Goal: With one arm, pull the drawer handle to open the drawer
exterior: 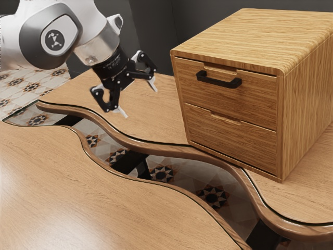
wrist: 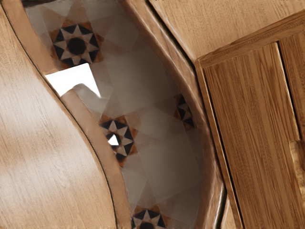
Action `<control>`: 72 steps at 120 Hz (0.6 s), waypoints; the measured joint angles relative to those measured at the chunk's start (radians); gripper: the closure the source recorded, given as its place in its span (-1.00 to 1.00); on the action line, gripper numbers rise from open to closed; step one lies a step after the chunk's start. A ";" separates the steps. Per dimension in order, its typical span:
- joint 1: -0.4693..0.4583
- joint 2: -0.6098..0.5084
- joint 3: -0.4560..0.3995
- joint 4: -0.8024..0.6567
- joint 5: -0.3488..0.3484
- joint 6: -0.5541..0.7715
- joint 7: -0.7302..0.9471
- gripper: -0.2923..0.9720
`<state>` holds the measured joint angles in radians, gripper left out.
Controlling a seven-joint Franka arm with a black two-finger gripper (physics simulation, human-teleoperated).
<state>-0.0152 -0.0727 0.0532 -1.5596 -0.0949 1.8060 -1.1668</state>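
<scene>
Black end effector (exterior: 138,98), fingers spread wide with nothing between them. It hangs tilted high above the tabletop (exterior: 151,112), white pads at the fingertips. It is well apart from the handle (exterior: 218,79), toward the exterior view's left of it.

Handle: a black bar on the top drawer (exterior: 226,94) of a wooden cabinet (exterior: 307,88). The top drawer front sits flush with the cabinet frame. So does the lower drawer (exterior: 231,138), which has only a shallow wooden notch. The cabinet stands on the tabletop at the exterior view's right.

Writing: small pale lettering on the black wrist collar, too small to read. A grey round cap (exterior: 54,36) on the white arm (exterior: 93,21) bears a dark emblem with no legible letters.

Tabletop: light wood grain in two slabs with wavy edges, split by a winding glassy strip (exterior: 171,174). Floor tiles (wrist: 76,45) with dark star patterns show through it. In the wrist view, the cabinet's lower corner and the strip lie under the hand.

Room: dark grey wall (exterior: 156,26) behind.
</scene>
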 joint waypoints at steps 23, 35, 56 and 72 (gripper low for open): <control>-0.114 0.004 -0.005 -0.003 0.012 0.066 -0.135 -0.54; -0.102 0.005 -0.007 -0.003 0.014 0.093 -0.190 -0.54; -0.081 0.033 -0.020 0.018 0.014 0.130 -0.267 -0.54; -0.068 0.064 -0.053 0.048 0.015 0.148 -0.312 -0.54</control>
<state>-0.0835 -0.0082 -0.0002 -1.5113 -0.0800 1.9538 -1.4792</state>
